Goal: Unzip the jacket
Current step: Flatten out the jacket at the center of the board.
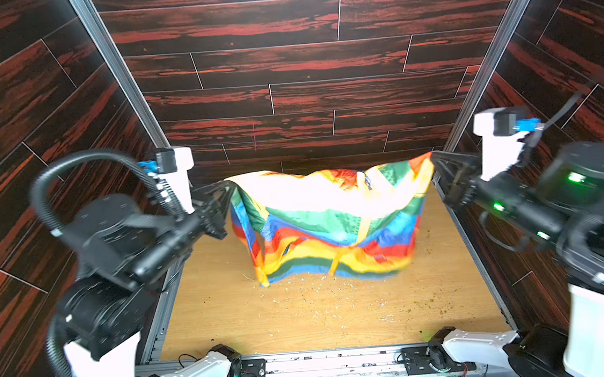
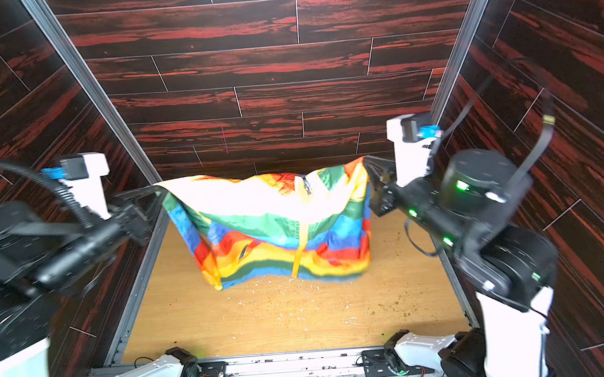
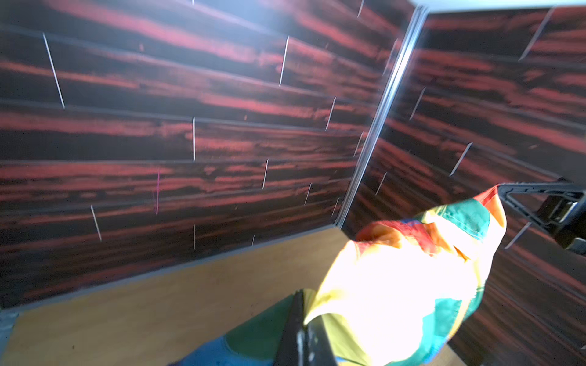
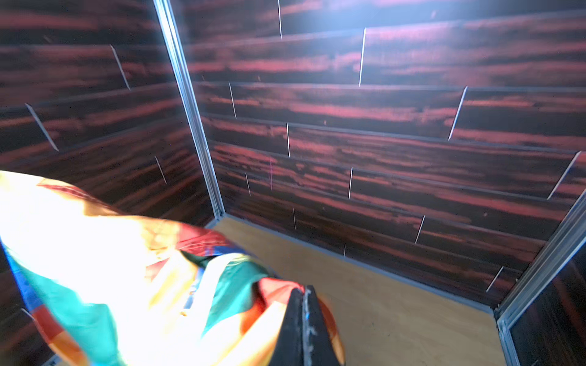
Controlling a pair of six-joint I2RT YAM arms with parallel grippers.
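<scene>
I hold the jacket stretched, left claw and right claw clenched on it; I judge the shiny fabric may slip free.

From where I stand, the jacket hangs like a curtain across the box. It is stretched between the left gripper and the right gripper, each pinching a top corner. Its hem is down near the table, so there is no straight way from front to back. In front of it the wood is free, with only scattered crumbs. Dark walls close off the back and both sides, and the arms crowd the side walls.
</scene>
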